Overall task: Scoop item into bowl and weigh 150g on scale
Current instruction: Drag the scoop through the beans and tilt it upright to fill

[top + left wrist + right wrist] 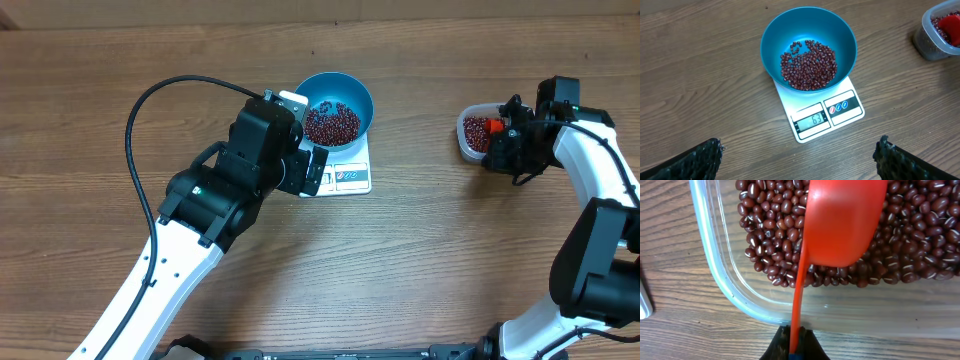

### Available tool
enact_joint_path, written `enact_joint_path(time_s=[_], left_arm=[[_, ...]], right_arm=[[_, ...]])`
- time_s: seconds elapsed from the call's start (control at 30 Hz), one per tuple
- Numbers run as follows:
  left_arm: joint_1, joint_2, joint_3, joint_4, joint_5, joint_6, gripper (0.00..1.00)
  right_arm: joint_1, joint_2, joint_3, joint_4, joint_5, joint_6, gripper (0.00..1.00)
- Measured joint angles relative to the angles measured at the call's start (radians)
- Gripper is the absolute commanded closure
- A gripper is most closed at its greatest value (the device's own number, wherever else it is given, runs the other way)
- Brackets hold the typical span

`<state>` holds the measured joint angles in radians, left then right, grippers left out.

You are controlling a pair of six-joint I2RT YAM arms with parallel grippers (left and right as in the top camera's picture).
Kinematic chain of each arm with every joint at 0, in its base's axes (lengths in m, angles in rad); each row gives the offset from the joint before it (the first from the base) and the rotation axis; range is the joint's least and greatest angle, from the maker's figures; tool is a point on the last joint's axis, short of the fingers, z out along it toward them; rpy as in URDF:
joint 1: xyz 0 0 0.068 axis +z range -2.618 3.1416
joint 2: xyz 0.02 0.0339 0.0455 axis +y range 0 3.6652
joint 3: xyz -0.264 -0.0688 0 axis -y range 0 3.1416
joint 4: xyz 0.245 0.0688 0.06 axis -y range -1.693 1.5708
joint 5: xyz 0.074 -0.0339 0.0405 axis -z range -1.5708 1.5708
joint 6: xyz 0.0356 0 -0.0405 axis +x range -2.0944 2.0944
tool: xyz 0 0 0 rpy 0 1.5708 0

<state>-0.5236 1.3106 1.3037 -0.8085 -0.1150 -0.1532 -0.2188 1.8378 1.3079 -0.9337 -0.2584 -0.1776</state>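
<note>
Pinching the handle of the red scoop (pixel 840 225), the right hand (pixel 792 351) holds it over the beans (pixel 765 240) in the clear tub (pixel 720 285), well right of the scale (pixel 352 178) bearing the blue bowl (pixel 362 92); the left hand (pixel 314 170) is spread.

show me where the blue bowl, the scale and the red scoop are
blue bowl (pixel 842 30): left wrist view, on its bare inner wall
scale (pixel 811 120): left wrist view, on its display
red scoop (pixel 842 220): right wrist view, on the outside of its cup
</note>
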Motion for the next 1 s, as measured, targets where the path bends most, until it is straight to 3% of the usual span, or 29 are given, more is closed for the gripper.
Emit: enact_joint_path(time_s=[1.0], left_arm=[[0.0, 0.0, 0.0, 0.0, 0.0, 0.0, 0.01]], right_arm=[[-0.023, 0.013, -0.001, 0.007, -0.139, -0.018, 0.96]])
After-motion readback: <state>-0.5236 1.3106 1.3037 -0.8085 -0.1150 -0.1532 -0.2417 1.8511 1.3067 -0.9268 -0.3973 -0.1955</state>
